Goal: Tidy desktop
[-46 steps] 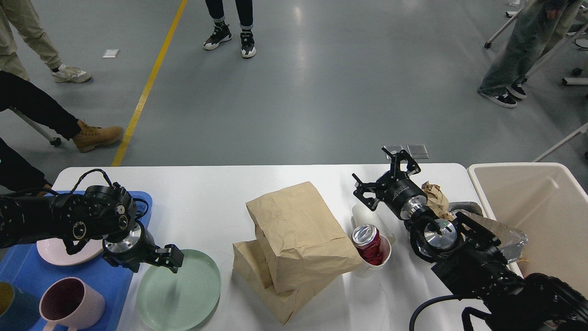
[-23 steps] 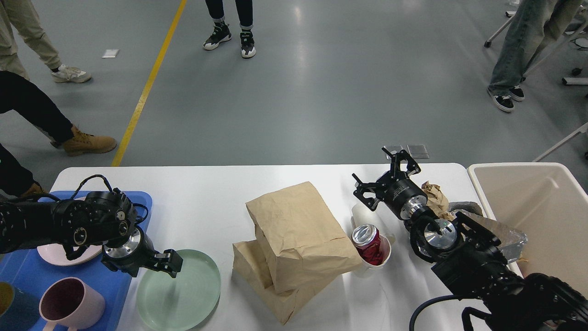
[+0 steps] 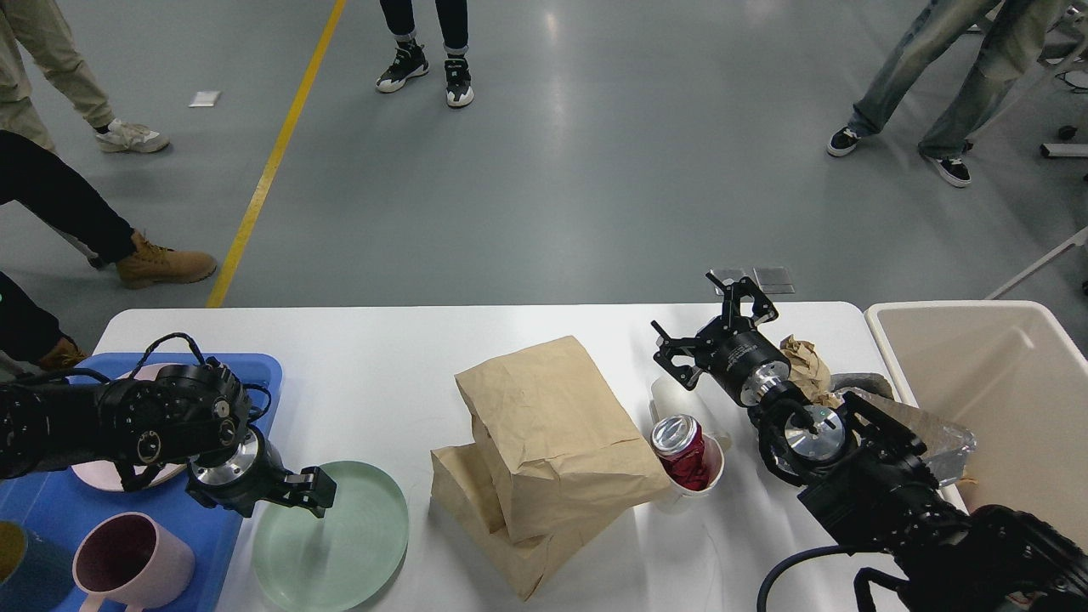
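Note:
The white desktop (image 3: 374,374) carries a pale green plate (image 3: 340,544) at front left. Two brown paper bags (image 3: 552,433) are stacked in the middle. A crushed red can (image 3: 680,450) sits in a white cup (image 3: 705,486), and a crumpled brown paper (image 3: 803,365) lies at the right. My left gripper (image 3: 313,491) is low at the green plate's upper left rim. Its fingers look like one dark block, so I cannot tell grip or contact. My right gripper (image 3: 710,319) is open and empty above the far edge, beyond the cup.
A blue tray (image 3: 255,365) at the left holds a pink plate (image 3: 102,474), a pink mug (image 3: 127,565) and a teal cup (image 3: 17,569). A beige bin (image 3: 1003,382) stands off the right end, with clear crumpled plastic (image 3: 943,442) by it. People stand on the floor beyond.
My left gripper has shifted slightly left and toward me along the green plate's rim. My right arm has not moved. People in the background have walked.

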Robot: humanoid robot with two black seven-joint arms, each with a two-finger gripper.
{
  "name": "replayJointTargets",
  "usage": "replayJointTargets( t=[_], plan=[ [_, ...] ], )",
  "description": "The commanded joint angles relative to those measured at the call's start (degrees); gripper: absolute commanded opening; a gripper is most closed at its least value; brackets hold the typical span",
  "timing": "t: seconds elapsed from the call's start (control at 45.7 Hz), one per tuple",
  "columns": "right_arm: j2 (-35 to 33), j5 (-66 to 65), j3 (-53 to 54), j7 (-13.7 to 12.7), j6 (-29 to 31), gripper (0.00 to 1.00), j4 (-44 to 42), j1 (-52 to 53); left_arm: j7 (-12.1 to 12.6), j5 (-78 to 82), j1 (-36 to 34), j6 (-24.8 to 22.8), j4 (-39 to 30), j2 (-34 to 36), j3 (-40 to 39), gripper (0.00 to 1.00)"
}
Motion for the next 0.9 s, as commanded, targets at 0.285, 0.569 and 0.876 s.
replayJointTargets(
  t=[0.285, 0.569, 0.876],
  plan=[
    [-0.07, 0.00, 0.05, 0.00, 0.00, 1.00, 0.00, 0.00, 0.01, 0.00, 1.20, 1.65, 0.09, -0.06, 0.08, 0.94],
    [0.02, 0.00, 0.05, 0.00, 0.00, 1.00, 0.00, 0.00, 0.18, 0.00, 1.38, 1.21, 0.09, 0.03, 0.17, 0.69],
    [-0.07, 0.00, 0.05, 0.00, 0.00, 1.00, 0.00, 0.00, 4.58, -0.18, 1.47, 0.51, 0.09, -0.06, -0.09, 0.38]
  ],
)
